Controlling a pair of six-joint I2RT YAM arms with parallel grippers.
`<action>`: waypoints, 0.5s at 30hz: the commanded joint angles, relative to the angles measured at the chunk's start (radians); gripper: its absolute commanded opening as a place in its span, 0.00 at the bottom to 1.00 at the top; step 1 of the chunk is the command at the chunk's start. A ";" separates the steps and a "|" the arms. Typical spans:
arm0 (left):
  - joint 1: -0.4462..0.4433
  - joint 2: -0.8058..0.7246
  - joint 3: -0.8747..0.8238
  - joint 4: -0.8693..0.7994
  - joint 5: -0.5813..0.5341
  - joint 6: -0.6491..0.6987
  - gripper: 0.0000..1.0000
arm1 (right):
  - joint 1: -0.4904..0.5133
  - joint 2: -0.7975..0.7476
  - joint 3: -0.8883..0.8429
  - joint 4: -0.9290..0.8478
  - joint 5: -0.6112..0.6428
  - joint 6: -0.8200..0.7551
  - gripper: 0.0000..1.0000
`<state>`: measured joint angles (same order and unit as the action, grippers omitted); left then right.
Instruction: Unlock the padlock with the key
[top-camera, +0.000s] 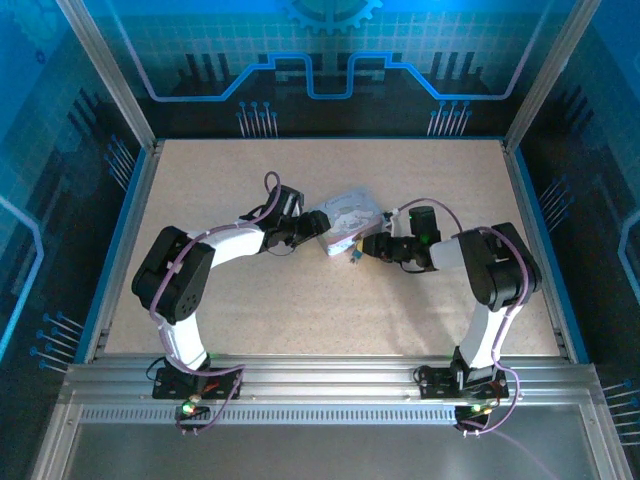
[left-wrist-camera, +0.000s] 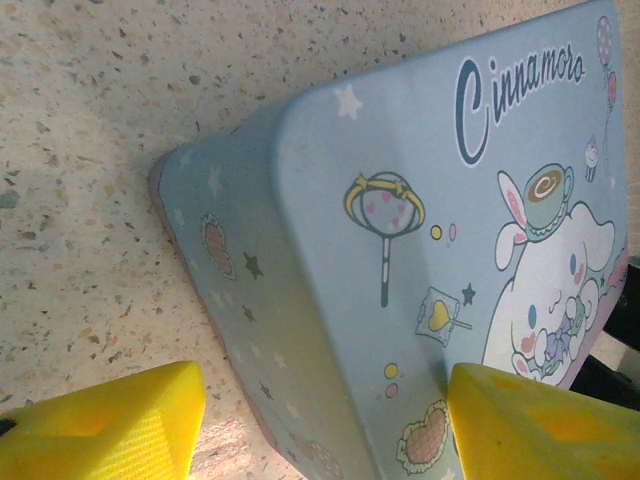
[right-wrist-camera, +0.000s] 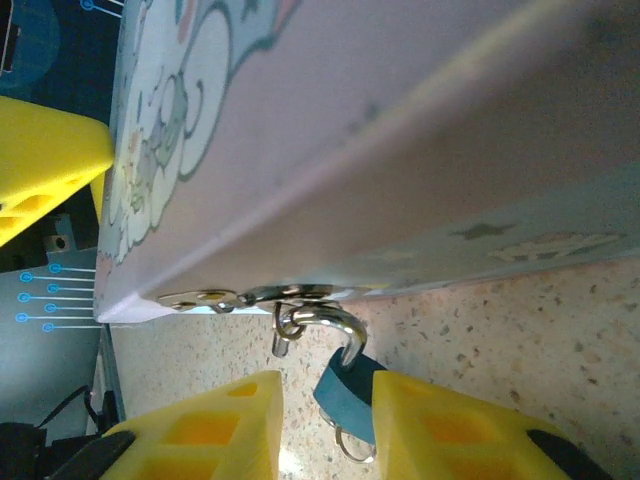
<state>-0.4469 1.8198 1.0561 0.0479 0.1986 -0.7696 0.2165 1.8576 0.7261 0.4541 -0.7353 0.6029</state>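
Mostly the risk is a bad pinch: the right gripper (right-wrist-camera: 328, 400) is standing partly open with the padlock (right-wrist-camera: 345, 392) hanging between its fingers. A gap is showing on one side of the lock body and the other finger is sitting just beside or touching it, so nothing is being held yet. The lock is dangling loose by its shackle (right-wrist-camera: 345, 325) from the hasp (right-wrist-camera: 215, 298) on the tin (right-wrist-camera: 400, 130), so an off-centre squeeze is likely to swing or twist it out of the jaws. Any pull toward the gripper is likely to drag the tin along the counter (left-wrist-camera: 90, 150). That drag looks likely because the left gripper (left-wrist-camera: 325, 400) is standing partly open, only straddling a corner of the tin. One finger is sitting just off the tin's side wall with counter showing between, and the other is over the lid edge, contact unclear. Bigger worry: the key is not showing up anywhere I can pick out. A thin wire ring (right-wrist-camera: 345, 450) is hanging off the lock body, closer in toward the right gripper's palm, and whether a key is on it I cannot tell. The padlock itself is sitting off-centre between the right fingertips, with the shackle and hasp just beyond the tips and the tin looming past them. From the left gripper the padlock is sitting on the tin's far side.
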 joint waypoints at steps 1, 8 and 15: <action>-0.006 -0.011 -0.018 -0.018 0.022 -0.014 0.66 | 0.018 0.021 0.002 0.032 0.012 0.019 0.28; -0.006 -0.011 -0.024 -0.012 0.022 -0.018 0.66 | 0.020 0.037 -0.009 0.077 0.029 0.056 0.26; -0.006 -0.013 -0.030 -0.007 0.022 -0.020 0.66 | 0.024 0.047 -0.019 0.138 0.048 0.087 0.22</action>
<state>-0.4477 1.8198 1.0500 0.0578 0.2008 -0.7864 0.2234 1.8893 0.7189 0.5442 -0.7029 0.6674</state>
